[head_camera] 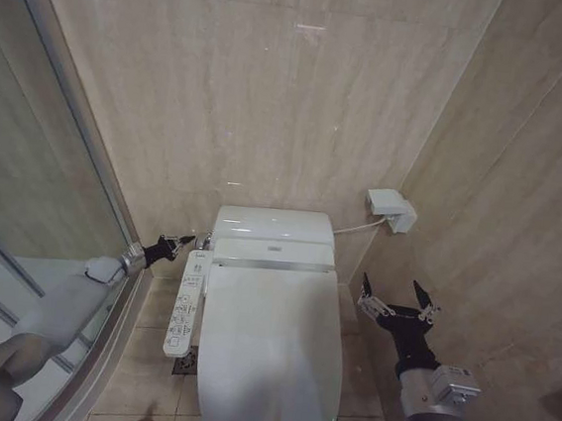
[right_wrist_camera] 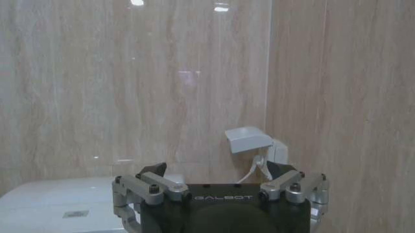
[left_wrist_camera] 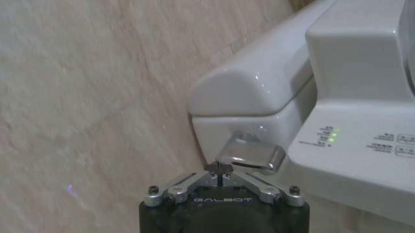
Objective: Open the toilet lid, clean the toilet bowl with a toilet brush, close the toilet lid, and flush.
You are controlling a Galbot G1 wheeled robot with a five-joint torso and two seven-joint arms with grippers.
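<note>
Glossy white toilet lid [head_camera: 269,354] down; left claw [left_wrist_camera: 220,168] pinched closed, right claw [head_camera: 399,297] wide.

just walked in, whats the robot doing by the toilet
The toilet lid is down. The left gripper, fingers shut, reaches to the chrome flush lever on the side of the tank, its tips right at it. The right gripper hovers open beside the toilet, holding nothing.

The toilet lid [head_camera: 269,354] is glossy white; the tank [head_camera: 272,232] behind it is white too; the walls [head_camera: 273,90] are beige with faint streaked veining; the side control panel [head_camera: 185,306] is white with small dark markings; the flush lever [left_wrist_camera: 251,155] is shiny silver; both pincers, left [head_camera: 186,240] and right [head_camera: 399,293], are black.
</note>
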